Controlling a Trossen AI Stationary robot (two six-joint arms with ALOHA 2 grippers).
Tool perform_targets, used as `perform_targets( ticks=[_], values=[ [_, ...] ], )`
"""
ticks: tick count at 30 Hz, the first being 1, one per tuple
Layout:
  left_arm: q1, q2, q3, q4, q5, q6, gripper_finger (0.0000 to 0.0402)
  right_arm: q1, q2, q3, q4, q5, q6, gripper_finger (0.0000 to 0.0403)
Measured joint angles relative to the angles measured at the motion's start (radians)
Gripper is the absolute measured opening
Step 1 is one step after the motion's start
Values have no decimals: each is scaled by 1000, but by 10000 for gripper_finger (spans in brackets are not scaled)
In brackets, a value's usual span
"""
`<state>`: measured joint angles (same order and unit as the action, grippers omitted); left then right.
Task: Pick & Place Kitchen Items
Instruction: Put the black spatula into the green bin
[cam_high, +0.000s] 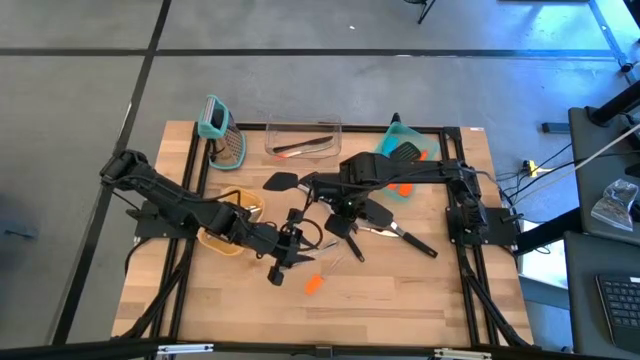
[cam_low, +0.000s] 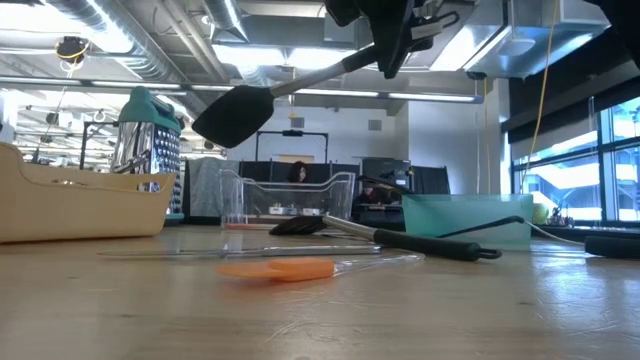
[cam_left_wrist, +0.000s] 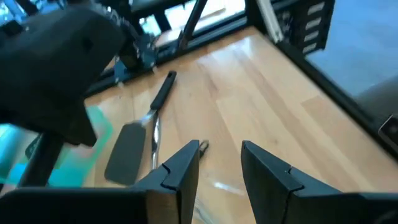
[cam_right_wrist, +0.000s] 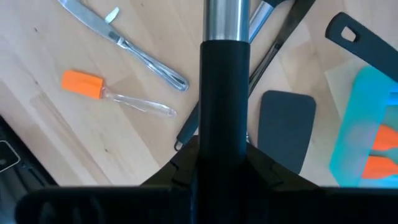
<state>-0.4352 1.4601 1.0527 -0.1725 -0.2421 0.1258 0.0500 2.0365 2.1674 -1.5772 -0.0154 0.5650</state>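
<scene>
A black spatula (cam_low: 235, 112) is held by its handle in the closed fingers of the right gripper (cam_high: 345, 205), lifted above the desk's middle. It should be carried level to a container near the far edge. The left gripper (cam_high: 283, 262) hovers nearby, fingers partly open, empty.

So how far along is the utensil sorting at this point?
Some items already sit in the clear bin and teal bin. In hand: the right claw holds a black spatula off the table. Left: an orange spatula, a knife and black turners on the wood.
</scene>
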Motion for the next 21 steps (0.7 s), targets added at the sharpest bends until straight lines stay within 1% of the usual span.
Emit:
perform_targets(
  ticks=[5, 8, 10, 13, 16, 21],
  values=[
    [-28, 1, -2, 68, 10, 19, 116, -19, 0, 0, 10, 0, -11, 68],
    [-37, 3, 6, 65, 10, 22, 116, -21, 0, 0, 11, -11, -30, 68],
    [-40, 3, 10, 65, 20, 25, 116, -22, 0, 0, 11, -33, -43, 68],
    [-41, 3, 16, 64, 41, 28, 116, -23, 0, 0, 10, -37, -61, 68],
    [-42, 3, 26, 69, 91, 38, 116, -30, 0, 0, 8, -39, -79, 68],
    [-59, -1, 24, 155, 165, 100, 116, -33, 0, 2, 14, -29, -103, 68]
  ],
)
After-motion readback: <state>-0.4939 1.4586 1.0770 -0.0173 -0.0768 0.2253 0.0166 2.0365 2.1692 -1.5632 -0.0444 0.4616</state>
